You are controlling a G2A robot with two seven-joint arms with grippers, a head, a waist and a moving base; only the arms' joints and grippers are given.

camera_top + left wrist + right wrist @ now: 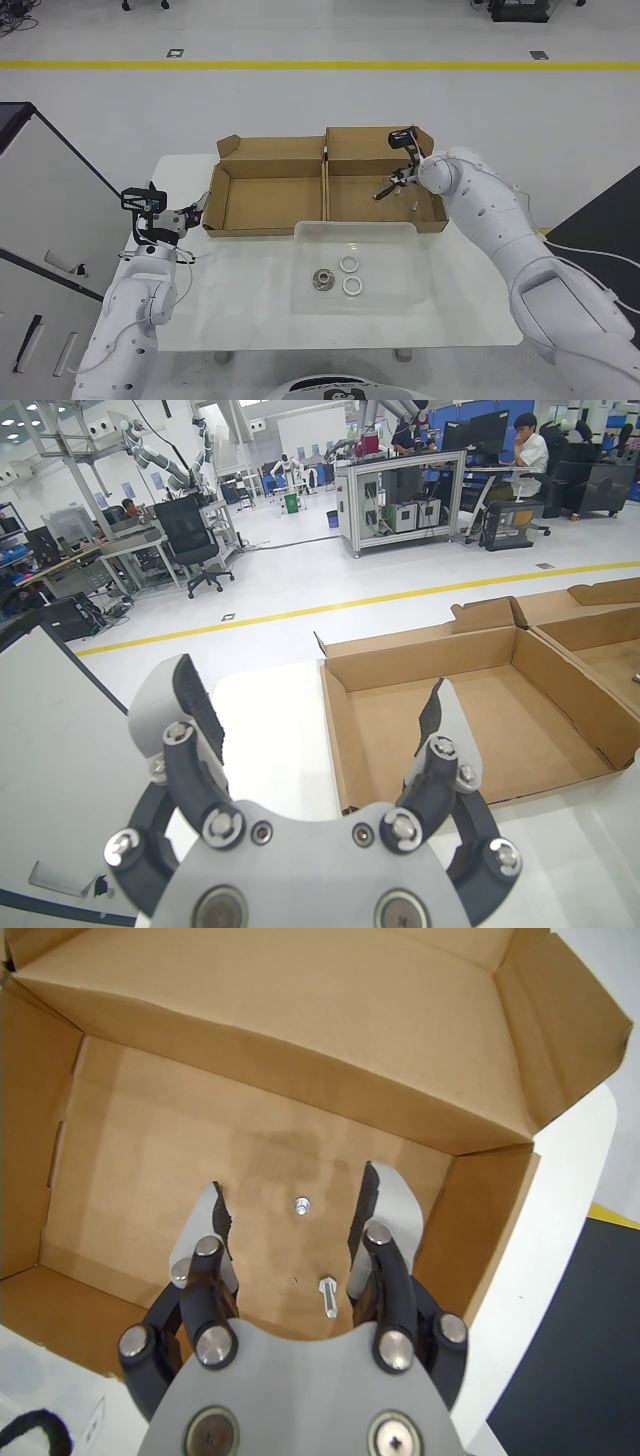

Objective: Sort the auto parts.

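My right gripper [295, 1188] hangs open over the floor of the right cardboard box [150, 1138], holding nothing. Two silver bolts rest on that floor: one stands on end [301, 1206] below the gap between the fingers, and the other lies flat [327, 1297] closer to the wrist. From above, this gripper [385, 192] is inside the right box [350, 198], with a bolt [412, 197] beside it. My left gripper [312, 677] is open and empty just outside the left box [500, 720], whose floor is bare. In the top view this gripper [192, 212] sits by that box's outer wall.
A clear plastic tray [400, 240] sits in front of the boxes. It holds a metal hub [322, 279] and two white rings [351, 264] [353, 286]. The box flaps [270, 148] stand up at the back. The white table [240, 300] extends around the tray.
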